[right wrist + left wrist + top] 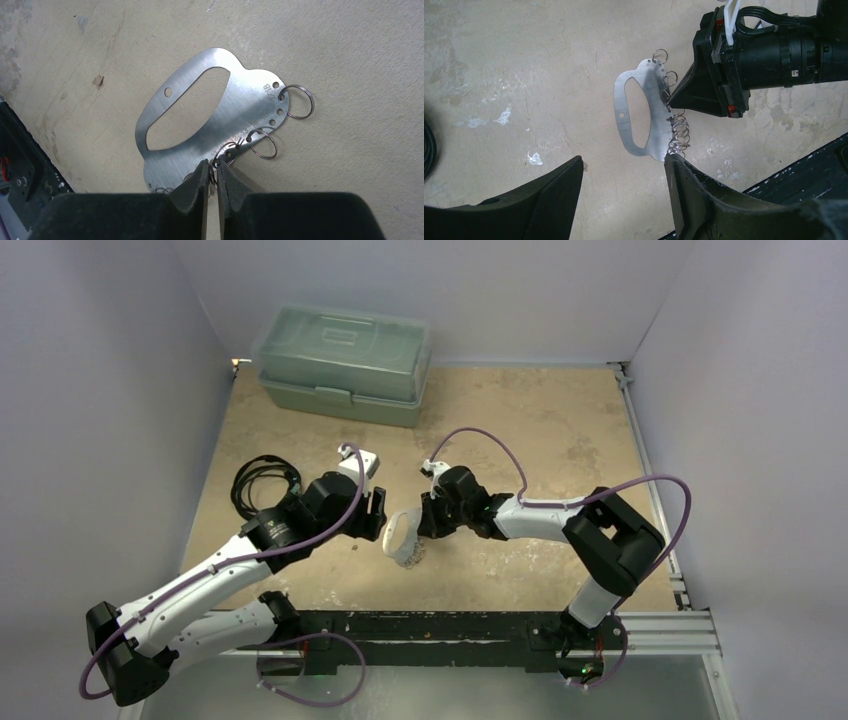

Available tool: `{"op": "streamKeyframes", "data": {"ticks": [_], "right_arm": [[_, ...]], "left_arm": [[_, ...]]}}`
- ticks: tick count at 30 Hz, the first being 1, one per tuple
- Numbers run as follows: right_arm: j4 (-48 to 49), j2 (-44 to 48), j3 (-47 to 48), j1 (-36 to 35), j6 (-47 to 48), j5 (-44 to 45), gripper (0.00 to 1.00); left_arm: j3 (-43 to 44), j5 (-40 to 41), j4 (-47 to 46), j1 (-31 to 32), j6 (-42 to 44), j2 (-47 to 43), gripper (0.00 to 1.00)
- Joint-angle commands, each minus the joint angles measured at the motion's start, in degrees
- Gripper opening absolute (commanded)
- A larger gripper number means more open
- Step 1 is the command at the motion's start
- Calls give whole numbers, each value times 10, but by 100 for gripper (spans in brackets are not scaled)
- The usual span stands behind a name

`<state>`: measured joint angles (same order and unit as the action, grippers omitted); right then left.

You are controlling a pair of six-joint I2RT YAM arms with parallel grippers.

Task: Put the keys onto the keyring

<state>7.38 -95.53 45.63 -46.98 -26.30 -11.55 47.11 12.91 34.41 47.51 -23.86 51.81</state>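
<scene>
Foam pads (190,192) of my right claw (212,169) fill the bottom of its wrist view, clenched almost together with the wire of one small ring caught between them. That ring hangs from the holed edge of the keyring (240,115), a flat silvery plate with an oval cut-out. So I am grasping the keyring by one of its small rings, not by the plate itself.

From above, the keyring (403,538) sits between my two claws on the tabletop (560,440). Its long axis runs roughly from far to near, and the right claw meets it from the right, across that axis. My left claw (623,161) is released, fingers partly open and holding nothing, just left of the plate. In its own view the keyring lies straight ahead, and the stack of small rings (678,132) ends right at one fingertip. I judge the left arm is the one free to fetch and thread.

I cannot tell whether that fingertip touches the rings, or whether the plate lies flat or is tipped up. My right pads hide the plate's near edge and some rings. I cannot pick out the keys for certain. A tiny dark speck (355,548) near the left claw is too small to name.
</scene>
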Motion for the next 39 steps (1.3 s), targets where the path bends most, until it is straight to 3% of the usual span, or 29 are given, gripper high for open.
{"op": "streamKeyframes", "data": {"ticks": [1, 3, 8, 10, 19, 30, 39], "right_arm": [[13, 0, 0, -4, 4, 7, 12], [13, 3, 0, -4, 5, 7, 14], [6, 9, 3, -4, 8, 12, 33], [6, 12, 3, -4, 9, 15, 35], [22, 29, -12, -4, 13, 30, 25], [45, 52, -22, -4, 6, 22, 33], [39, 41, -29, -4, 7, 42, 22]], "left_arm": [[-1, 11, -13, 6, -1, -6, 61], [0, 12, -12, 6, -2, -6, 61], [0, 15, -11, 9, -3, -5, 61], [0, 16, -11, 10, -4, -6, 61], [0, 22, -9, 16, -7, -6, 61], [0, 30, -6, 21, -10, -7, 61], [1, 37, -3, 28, -12, -7, 61]]}}
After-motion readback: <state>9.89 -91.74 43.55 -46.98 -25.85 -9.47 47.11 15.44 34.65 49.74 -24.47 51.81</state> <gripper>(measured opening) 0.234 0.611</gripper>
